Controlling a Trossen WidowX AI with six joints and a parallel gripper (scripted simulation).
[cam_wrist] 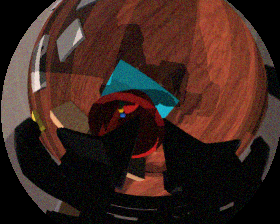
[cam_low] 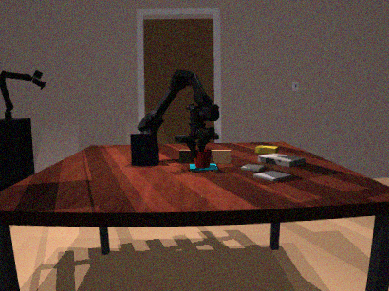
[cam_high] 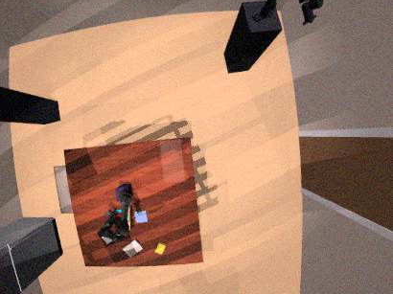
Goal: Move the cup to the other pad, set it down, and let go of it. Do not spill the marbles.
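Seen from the exterior, a second dark arm (cam_high: 312,3) (cam_low: 18,76) stands at the far left on a tall black pedestal (cam_high: 254,42) (cam_low: 15,146), well apart from the wooden worktop (cam_high: 158,191) (cam_low: 119,189) (cam_wrist: 225,60). Next, on the worktop, comes the dark block-shaped base (cam_low: 144,150) of the working arm (cam_high: 126,210) (cam_low: 181,79), which rises from it, bends over at the top and reaches down to the right. Below it is the red cup (cam_low: 203,159) (cam_wrist: 95,112), upright on the cyan pad (cam_high: 119,211) (cam_low: 204,168) (cam_wrist: 132,82); specks of yellow and blue, the marbles (cam_wrist: 122,113), show inside it. The end effector (cam_low: 201,149) (cam_wrist: 150,120) is down at the cup's rim with its fingers apart, one reaching over the cup's mouth and the other by its side; whether either touches the wall I cannot tell. A tan upright piece (cam_low: 221,156) (cam_wrist: 72,119) stands behind the cup and shows on both sides of it. The light blue pad (cam_high: 141,216) appears from above, on the far side of that piece from the cyan one. Farther right lie a small grey slab (cam_low: 252,168), a paler flat slab (cam_low: 271,175), a yellow block (cam_high: 160,248) (cam_low: 267,149) at the back, and a larger grey-and-white box (cam_high: 132,248) (cam_low: 281,159) in front of it.
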